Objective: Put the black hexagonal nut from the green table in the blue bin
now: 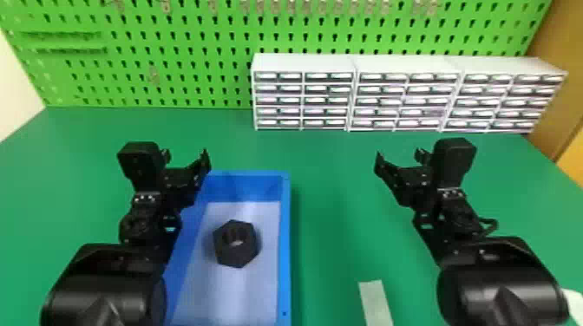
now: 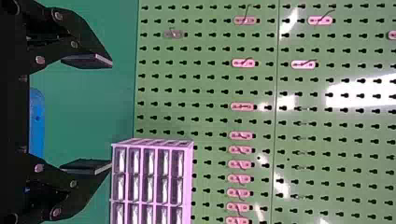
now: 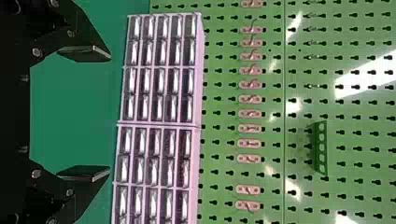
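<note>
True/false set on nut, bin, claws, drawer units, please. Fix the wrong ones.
1. The black hexagonal nut sits inside the blue bin. True.
2. The right claw is shut on the nut. False: its fingers are open, with nothing between them.
3. The white drawer units stand nearer the robot than the bin. False: they stand at the back of the green table, by the pegboard.
4. A pale strip lies on the table, right of the bin. True.
5. The nut touches the bin's right wall. False: bare bin floor shows between them.
6. The left claw is open and empty. True.
</note>
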Action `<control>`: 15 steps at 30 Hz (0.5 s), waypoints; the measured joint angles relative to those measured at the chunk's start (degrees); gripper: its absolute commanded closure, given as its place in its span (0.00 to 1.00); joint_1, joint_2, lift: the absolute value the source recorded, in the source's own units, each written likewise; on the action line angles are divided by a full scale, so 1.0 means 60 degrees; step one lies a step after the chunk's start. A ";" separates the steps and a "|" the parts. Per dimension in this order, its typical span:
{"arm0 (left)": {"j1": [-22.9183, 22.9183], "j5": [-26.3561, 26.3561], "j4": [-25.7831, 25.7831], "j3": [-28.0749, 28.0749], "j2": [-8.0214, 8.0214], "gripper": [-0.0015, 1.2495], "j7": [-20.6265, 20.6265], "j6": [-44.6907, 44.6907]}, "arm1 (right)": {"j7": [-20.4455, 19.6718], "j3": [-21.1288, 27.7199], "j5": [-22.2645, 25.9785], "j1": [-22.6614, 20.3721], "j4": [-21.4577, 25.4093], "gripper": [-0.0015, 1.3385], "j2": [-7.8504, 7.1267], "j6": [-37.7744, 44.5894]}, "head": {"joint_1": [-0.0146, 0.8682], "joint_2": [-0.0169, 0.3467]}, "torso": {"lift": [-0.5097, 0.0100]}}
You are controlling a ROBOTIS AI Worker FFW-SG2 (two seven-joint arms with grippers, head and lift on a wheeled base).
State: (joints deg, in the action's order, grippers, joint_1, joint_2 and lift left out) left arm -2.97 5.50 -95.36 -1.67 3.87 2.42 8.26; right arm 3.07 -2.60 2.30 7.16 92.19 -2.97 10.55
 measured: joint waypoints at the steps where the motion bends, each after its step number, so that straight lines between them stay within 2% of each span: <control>1: 0.0004 0.0002 0.0000 0.0000 0.0000 0.39 0.0000 0.0000 | 0.0001 0.0005 0.0003 -0.0002 0.0000 0.31 0.0004 0.0000 | 0.79 0.19 | 0.80; 15: 0.0014 0.0035 0.0000 -0.0029 0.0000 0.39 0.0005 0.0000 | 0.0001 0.0058 0.0010 -0.0021 0.0001 0.31 0.0056 0.0000 | 0.79 0.19 | 0.80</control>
State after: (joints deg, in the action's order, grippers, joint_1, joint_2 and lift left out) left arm -2.89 5.71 -95.36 -1.84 3.87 2.44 8.26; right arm 3.07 -2.25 2.36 7.03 92.19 -2.64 10.54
